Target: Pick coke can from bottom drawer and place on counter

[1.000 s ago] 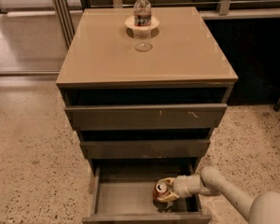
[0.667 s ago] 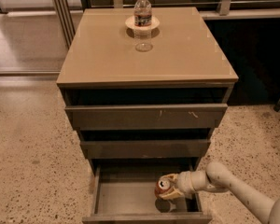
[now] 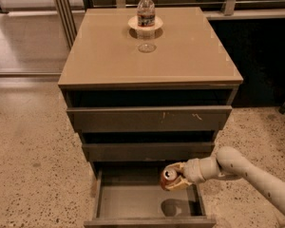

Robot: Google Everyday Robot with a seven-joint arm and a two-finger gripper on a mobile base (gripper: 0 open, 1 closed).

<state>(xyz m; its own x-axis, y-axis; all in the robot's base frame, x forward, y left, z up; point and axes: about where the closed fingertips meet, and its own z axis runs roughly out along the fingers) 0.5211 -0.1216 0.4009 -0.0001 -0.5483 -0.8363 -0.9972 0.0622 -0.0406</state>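
Observation:
The coke can point(image 3: 168, 176) is red-brown with a silver top. My gripper point(image 3: 173, 178) is shut on it and holds it tilted in the air above the open bottom drawer point(image 3: 133, 204), just below the middle drawer's front. The can's shadow falls on the drawer floor. My pale arm point(image 3: 247, 175) reaches in from the lower right. The glossy tan counter point(image 3: 180, 51) tops the cabinet above.
A clear plastic water bottle point(image 3: 145, 9) stands on a small white plate point(image 3: 154, 23) at the back of the counter. The two upper drawers point(image 3: 147, 120) are slightly open. Speckled floor surrounds the cabinet; a dark wall stands to the right.
The gripper has lifted the coke can up off the drawer floor. The arm has risen with it.

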